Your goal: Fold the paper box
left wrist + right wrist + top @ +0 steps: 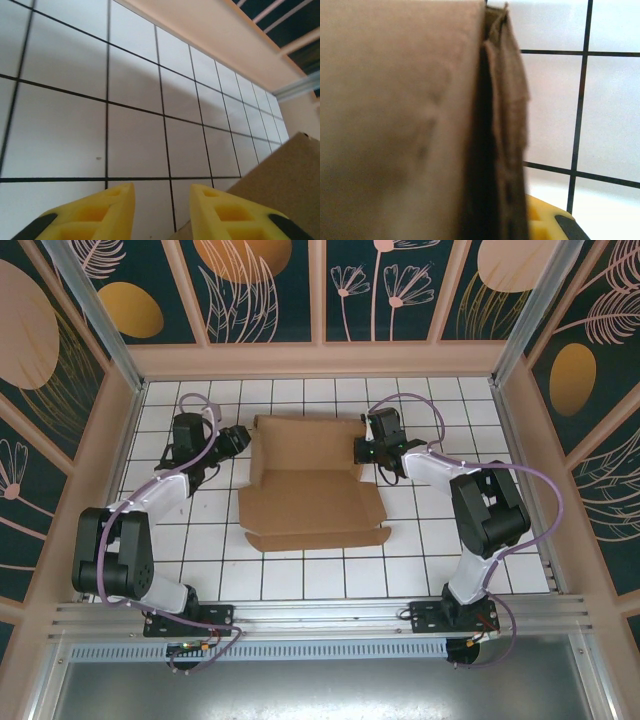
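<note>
The paper box [310, 495] is a brown cardboard sheet lying on the white tiled floor, its far part raised into low walls. My left gripper [243, 440] sits just off the box's far-left edge. In the left wrist view its yellow fingers [117, 212] stand open with bare tiles between them, and a corner of the paper box [292, 175] rises at the lower right. My right gripper [362, 452] is at the box's far-right wall and is shut on it. In the right wrist view the doubled cardboard wall [505, 115] stands against one yellow finger [542, 222]; the other finger is hidden.
Wooden walls [320, 358] ring the tiled floor [440, 540] on three sides, with metal posts at the far corners. An aluminium rail [320, 615] runs along the near edge, carrying both arm bases.
</note>
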`<state>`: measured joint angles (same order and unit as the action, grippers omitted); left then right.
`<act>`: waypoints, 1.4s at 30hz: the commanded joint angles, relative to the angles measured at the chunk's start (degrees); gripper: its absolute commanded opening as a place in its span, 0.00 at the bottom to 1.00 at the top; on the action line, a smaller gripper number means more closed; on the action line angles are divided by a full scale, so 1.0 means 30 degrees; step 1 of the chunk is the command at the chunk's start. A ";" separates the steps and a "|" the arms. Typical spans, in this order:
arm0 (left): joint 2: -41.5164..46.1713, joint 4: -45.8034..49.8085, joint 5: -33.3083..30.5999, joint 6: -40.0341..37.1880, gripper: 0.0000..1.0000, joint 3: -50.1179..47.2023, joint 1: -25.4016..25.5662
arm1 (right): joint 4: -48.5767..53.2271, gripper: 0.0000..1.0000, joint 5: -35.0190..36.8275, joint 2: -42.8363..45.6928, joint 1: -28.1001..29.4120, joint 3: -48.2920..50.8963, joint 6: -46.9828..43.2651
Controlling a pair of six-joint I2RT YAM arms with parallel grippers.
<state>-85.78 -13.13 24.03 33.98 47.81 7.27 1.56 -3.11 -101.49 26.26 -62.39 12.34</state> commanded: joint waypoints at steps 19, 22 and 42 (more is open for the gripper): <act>0.2229 0.0918 -0.0388 -0.1694 0.48 -0.0646 0.1737 | 0.1148 0.00 -0.0251 -0.0626 -0.0082 0.0141 -0.0081; 0.2595 0.0947 -0.0451 -0.1716 0.45 -0.1015 0.1721 | 0.1118 0.00 -0.0337 -0.0748 -0.0067 0.0085 -0.0041; 0.3835 0.0608 0.0510 -0.1846 0.18 -0.1756 0.1734 | 0.0769 0.00 -0.1364 -0.1011 -0.0403 0.0383 0.0165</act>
<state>-75.81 -11.53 23.42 29.34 43.31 11.70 1.21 -6.11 -101.93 25.10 -62.41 12.36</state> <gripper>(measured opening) 0.180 0.100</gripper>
